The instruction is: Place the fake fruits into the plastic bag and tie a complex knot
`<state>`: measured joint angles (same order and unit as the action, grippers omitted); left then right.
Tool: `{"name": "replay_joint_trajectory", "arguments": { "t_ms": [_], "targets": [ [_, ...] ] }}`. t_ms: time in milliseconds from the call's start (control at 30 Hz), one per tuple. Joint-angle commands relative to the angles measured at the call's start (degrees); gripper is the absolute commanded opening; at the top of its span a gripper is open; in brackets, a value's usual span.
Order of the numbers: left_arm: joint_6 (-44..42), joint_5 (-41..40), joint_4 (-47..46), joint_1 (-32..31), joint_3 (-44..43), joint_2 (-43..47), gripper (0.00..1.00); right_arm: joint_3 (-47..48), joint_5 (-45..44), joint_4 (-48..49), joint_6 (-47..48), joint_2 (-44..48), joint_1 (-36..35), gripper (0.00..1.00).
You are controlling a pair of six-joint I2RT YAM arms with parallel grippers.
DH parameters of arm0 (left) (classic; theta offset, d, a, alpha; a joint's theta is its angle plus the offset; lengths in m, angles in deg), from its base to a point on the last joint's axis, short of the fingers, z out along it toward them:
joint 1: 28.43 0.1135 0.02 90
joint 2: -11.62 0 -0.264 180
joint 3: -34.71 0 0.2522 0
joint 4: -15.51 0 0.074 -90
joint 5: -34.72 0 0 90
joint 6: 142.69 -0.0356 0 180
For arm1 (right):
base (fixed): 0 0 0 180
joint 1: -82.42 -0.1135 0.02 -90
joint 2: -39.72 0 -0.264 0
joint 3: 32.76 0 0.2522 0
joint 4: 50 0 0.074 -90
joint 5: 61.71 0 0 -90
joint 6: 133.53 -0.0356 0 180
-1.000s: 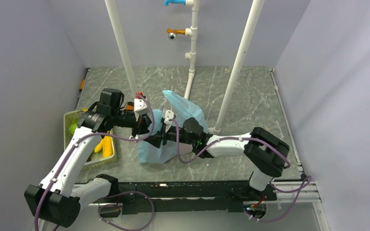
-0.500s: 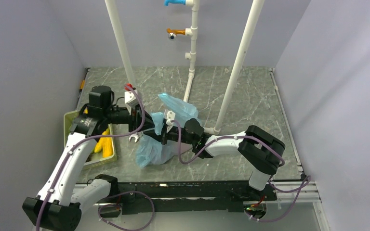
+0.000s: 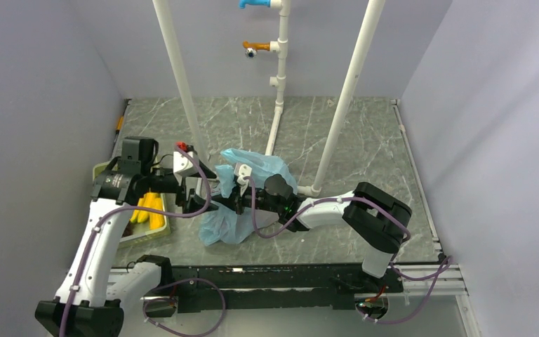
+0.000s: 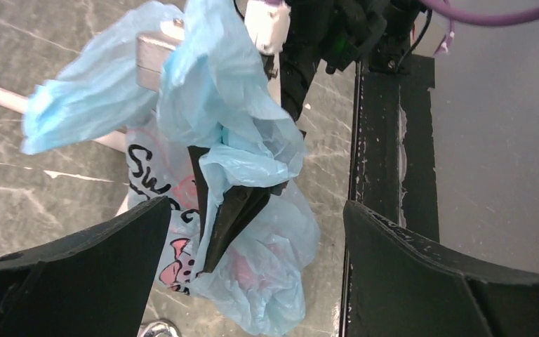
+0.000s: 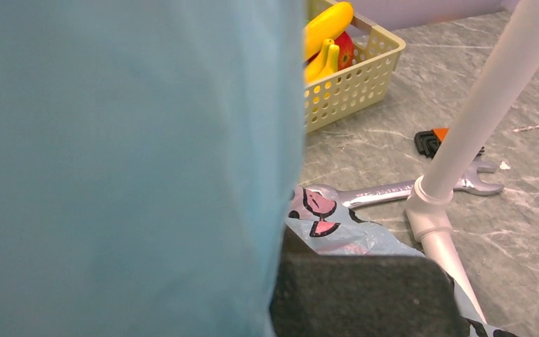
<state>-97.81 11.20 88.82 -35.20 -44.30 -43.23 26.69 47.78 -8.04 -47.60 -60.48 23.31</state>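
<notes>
Judged part-loaded, no knot tied: fake fruits left in basket at counter's left edge, left gripper spread wide and empty, plastic bag near the near edge, long axis roughly upright, mouth uppermost, pinched by right gripper.

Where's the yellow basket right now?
In the top view the yellow basket sits at the left edge of the table, under the left arm, left of the plastic bag; bananas inside.
</notes>
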Motion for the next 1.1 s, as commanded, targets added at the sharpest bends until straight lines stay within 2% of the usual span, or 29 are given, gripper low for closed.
{"name": "replay_joint_trajectory", "arguments": {
  "t_ms": [0,100,200,367,467,533,633,700,733,833,867,933,1033,1067],
  "targets": [
    [9.06,0.25,-14.91,-2.51,4.91,1.06,0.99,1.86,0.88,1.47,0.46,0.52,0.13,0.02],
    [13.32,0.02,-22.23,-4.32,7.43,0.18,0.89,1.82,1.51,2.15,0.92,0.53,0.15,0.03],
    [12.56,0.83,-23.91,-4.92,7.37,-1.93,0.69,1.88,1.83,2.18,1.37,0.72,0.14,0.05],
    [8.55,3.43,-22.56,-5.09,5.43,-5.19,0.46,1.51,2.52,2.89,1.92,1.0,0.09,0.06],
    [3.88,4.41,-18.06,-5.67,3.84,-7.32,0.28,1.96,2.63,2.82,2.06,0.94,0.13,0.06],
    [0.99,4.78,-15.13,-6.23,3.32,-8.23,0.28,2.27,2.67,2.96,2.14,0.69,0.18,0.06],
    [0.05,3.89,-15.58,-7.75,4.23,-8.08,0.54,2.59,2.67,2.82,2.36,0.31,0.14,0.06],
    [2.61,3.04,-18.71,-8.39,5.72,-7.83,0.57,2.57,2.53,2.93,2.7,0.33,0.14,0.07],
    [3.23,2.78,-19.45,-8.58,6.18,-8.06,0.52,2.61,2.5,2.9,2.82,0.45,0.14,0.07],
    [1.34,2.9,-16.0,-8.36,4.64,-9.69,0.23,2.6,2.41,1.77,3.45,1.4,0.22,0.09],
    [-0.97,3.48,-13.2,-7.84,3.59,-10.46,0.13,2.51,2.5,1.0,3.54,1.99,0.25,0.12],
    [-4.84,3.9,-8.0,-6.36,2.08,-11.49,0.0,2.1,2.85,-1.09,3.55,3.81,0.5,0.3],
    [-8.91,4.66,-3.93,-3.16,0.91,-11.93,0.0,1.29,3.88,-5.14,6.41,7.2,1.25,0.61],
    [-10.32,4.62,-2.77,-2.49,0.29,-12.21,0.0,1.28,4.49,-7.18,7.13,8.56,1.51,0.67]
  ]
}}
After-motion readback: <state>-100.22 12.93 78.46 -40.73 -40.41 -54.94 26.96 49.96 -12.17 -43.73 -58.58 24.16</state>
